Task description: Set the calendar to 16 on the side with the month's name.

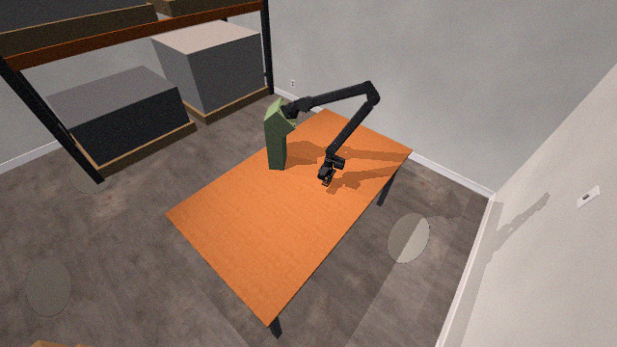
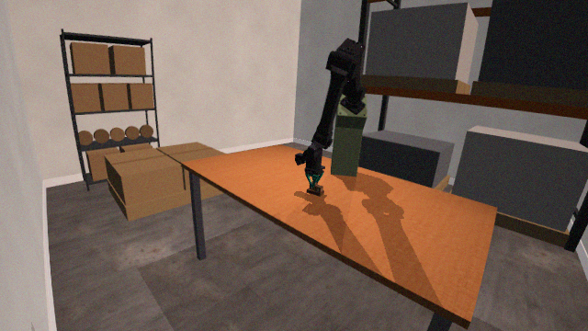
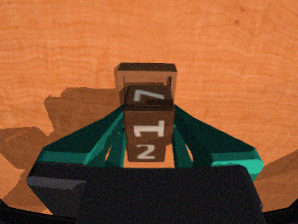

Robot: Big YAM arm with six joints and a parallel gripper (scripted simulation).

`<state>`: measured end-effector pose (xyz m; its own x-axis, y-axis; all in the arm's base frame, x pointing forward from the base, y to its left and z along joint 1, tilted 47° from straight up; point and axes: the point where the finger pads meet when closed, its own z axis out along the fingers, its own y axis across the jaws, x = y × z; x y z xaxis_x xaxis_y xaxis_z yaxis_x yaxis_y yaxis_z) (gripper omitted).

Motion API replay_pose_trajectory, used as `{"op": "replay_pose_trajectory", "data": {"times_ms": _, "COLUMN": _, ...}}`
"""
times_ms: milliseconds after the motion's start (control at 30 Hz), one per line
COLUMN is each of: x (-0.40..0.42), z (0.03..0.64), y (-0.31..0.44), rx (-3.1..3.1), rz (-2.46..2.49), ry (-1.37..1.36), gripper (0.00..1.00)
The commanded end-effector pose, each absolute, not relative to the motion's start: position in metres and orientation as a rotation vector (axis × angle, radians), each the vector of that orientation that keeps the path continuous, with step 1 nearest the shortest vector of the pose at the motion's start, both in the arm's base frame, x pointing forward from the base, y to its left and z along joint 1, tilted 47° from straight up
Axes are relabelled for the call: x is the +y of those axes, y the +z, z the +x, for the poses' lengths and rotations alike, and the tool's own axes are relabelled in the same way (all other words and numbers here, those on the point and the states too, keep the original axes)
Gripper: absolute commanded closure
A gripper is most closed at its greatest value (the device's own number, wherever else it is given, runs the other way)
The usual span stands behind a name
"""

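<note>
Fingers (image 2: 310, 178) were closed partway on a dark brown cube (image 3: 145, 119), green tips against opposite sides. Faces showing on it: 7 and 1, both turned sideways in the wrist view. A 2 (image 3: 146, 151) showed just below the 1; couldn't tell if it was on the same cube or the other one. Brown tray (image 1: 326, 183) (image 2: 315, 192) (image 3: 146, 67) was on the orange counter (image 1: 251, 231) (image 2: 390, 221) (image 3: 225, 45), right under the fingers, partly hidden by the cube. Couldn't tell if the cube touched its floor. Not let go, arm (image 1: 351, 124) (image 2: 332, 103) not clear. Arm reached down from the green pedestal (image 1: 276, 151) (image 2: 345, 154); grey boxes (image 1: 228, 69) (image 2: 415, 43) sat on the rack beyond.
</note>
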<state>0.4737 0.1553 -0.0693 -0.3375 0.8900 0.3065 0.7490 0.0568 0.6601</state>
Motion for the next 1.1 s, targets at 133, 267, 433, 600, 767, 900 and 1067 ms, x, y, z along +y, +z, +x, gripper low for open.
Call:
{"op": "replay_pose_trajectory", "data": {"times_ms": 133, "x": 0.142, "z": 0.465, "y": -0.069, "rx": 2.139, "rz": 1.703, "ry": 1.123, "gripper": 0.72}}
{"op": "replay_pose_trajectory", "data": {"times_ms": 267, "x": 0.143, "z": 0.468, "y": -0.065, "rx": 2.133, "rz": 1.695, "ry": 1.131, "gripper": 0.72}}
{"op": "replay_pose_trajectory", "data": {"times_ms": 433, "x": 0.143, "z": 0.468, "y": -0.066, "rx": 2.134, "rz": 1.697, "ry": 1.129, "gripper": 0.72}}
{"op": "replay_pose_trajectory", "data": {"times_ms": 600, "x": 0.143, "z": 0.468, "y": -0.066, "rx": 2.134, "rz": 1.697, "ry": 1.129, "gripper": 0.72}}
{"op": "replay_pose_trajectory", "data": {"times_ms": 767, "x": 0.140, "z": 0.460, "y": -0.062, "rx": 2.139, "rz": 1.701, "ry": 1.126, "gripper": 0.72}}
{"op": "replay_pose_trajectory", "data": {"times_ms": 900, "x": 0.136, "z": 0.456, "y": -0.057, "rx": 2.138, "rz": 1.701, "ry": 1.127, "gripper": 0.72}}
{"op": "replay_pose_trajectory", "data": {"times_ms": 1067, "x": 0.123, "z": 0.439, "y": -0.036, "rx": 2.137, "rz": 1.699, "ry": 1.129, "gripper": 0.72}}
